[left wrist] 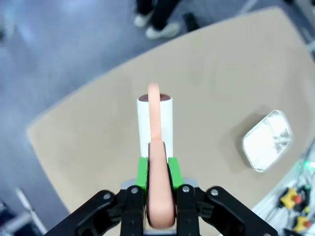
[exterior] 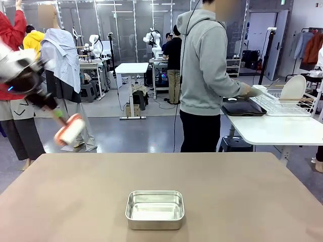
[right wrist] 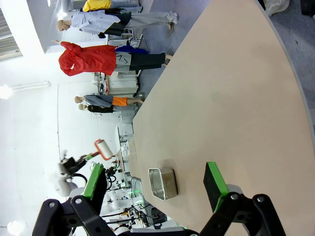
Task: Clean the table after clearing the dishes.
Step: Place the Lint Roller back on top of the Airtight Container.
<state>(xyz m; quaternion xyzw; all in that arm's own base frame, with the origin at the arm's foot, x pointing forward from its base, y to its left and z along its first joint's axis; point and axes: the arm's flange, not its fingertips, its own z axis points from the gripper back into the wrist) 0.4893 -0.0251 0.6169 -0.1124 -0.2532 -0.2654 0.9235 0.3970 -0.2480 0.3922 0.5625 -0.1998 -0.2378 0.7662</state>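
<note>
My left gripper (left wrist: 159,169) is shut on the salmon handle of a white lint roller (left wrist: 155,122), held in the air above the taupe table (left wrist: 93,142). In the front view this gripper (exterior: 56,112) is blurred at the upper left, with the roller (exterior: 70,129) hanging beyond the table's (exterior: 242,191) far left corner. My right gripper (right wrist: 153,169) stands open with nothing between its fingers, above the table (right wrist: 231,93). A white plate (exterior: 293,87) stands in a wire rack, and a dark tray (exterior: 244,108) lies beside it.
A shiny steel pan (exterior: 154,209) sits near the table's front middle, also seen as the pan (left wrist: 267,140) and pan (right wrist: 162,183). A person in a grey hoodie (exterior: 207,65) stands past the far edge, hands at the small white table (exterior: 277,128).
</note>
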